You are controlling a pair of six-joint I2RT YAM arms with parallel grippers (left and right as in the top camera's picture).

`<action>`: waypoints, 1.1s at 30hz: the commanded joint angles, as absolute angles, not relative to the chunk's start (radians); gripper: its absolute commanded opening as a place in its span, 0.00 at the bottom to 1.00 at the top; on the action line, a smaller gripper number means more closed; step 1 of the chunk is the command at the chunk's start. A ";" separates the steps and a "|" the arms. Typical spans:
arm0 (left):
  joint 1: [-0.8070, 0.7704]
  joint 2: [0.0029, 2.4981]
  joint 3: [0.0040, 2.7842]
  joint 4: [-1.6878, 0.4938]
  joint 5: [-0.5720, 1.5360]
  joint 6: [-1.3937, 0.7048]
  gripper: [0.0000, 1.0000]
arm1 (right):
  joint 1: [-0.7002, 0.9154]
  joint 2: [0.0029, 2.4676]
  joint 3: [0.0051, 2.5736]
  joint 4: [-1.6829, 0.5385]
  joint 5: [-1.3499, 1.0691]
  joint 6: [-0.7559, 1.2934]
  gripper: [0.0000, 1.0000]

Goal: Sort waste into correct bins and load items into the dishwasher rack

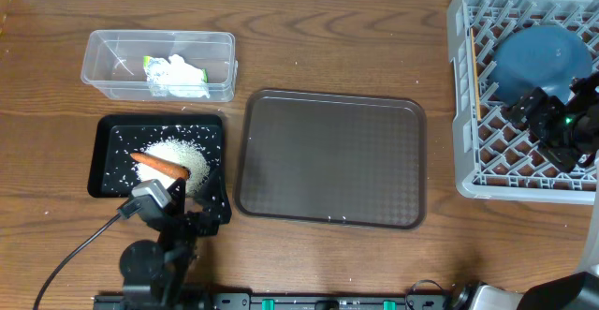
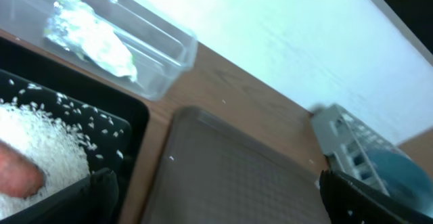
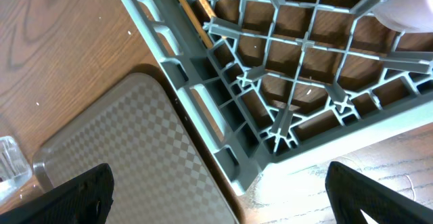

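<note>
Tabletop (image 1: pixel 309 38) of brown wood is seen under everything. At its right end the grey dishwasher rack (image 1: pixel 465 113) is placed. The brown serving tray (image 1: pixel 328 160) lies in the middle, just beside the rack but apart from it, and only a few white specks are seen on it.

Inside the rack, in the far part, the teal-blue bowl (image 1: pixel 538 55) is placed. A pale object (image 1: pixel 587 87) is seen at the right edge of the rack, partly hidden by the arm; what it is cannot be told.

At the left, the clear tub (image 1: pixel 108 62) is set farther back and the black tray (image 1: pixel 105 165) nearer, close together.

The right gripper (image 1: pixel 541 134) is held over the rack lattice, just beside the bowl, and part of the grid is covered by it. Its jaws are spread wide and nothing is held between them. The left gripper (image 1: pixel 192 214) is held over the near right corner of the black tray, so this corner is hidden. Its jaws are also wide apart and empty.

The rice (image 1: pixel 178 149) is heaped in the black tray, with loose grains scattered around. The carrot (image 1: pixel 159 166) lies on the heap.

The tissue (image 1: pixel 182 78) is in the clear tub, and the yellow-green wrapper (image 1: pixel 151 65) touches it.

The chopsticks (image 1: pixel 478 81) are seen along the left wall inside the rack.
</note>
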State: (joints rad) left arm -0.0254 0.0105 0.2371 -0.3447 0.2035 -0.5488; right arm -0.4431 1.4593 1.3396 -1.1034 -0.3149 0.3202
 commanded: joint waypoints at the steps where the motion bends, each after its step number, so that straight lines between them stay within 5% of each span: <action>1: -0.025 0.002 0.171 -0.279 0.132 -0.531 0.98 | -0.452 1.453 1.345 -1.104 -0.318 0.306 0.99; 8: -0.025 0.002 0.059 -0.117 0.065 -0.510 0.98 | -0.452 1.453 1.345 -1.104 -0.318 0.306 0.99; 19: -0.017 0.001 0.007 -0.072 0.065 -0.175 0.98 | -0.452 1.453 1.345 -1.104 -0.318 0.306 0.99; 33: 0.043 0.001 0.004 -0.071 -0.012 -0.124 0.98 | -0.452 1.453 1.345 -1.104 -0.318 0.306 0.99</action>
State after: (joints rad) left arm 0.0395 0.0101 0.0372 -0.0608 0.0399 -0.1535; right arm -0.4431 1.4593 1.3396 -1.1034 -0.3149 0.3202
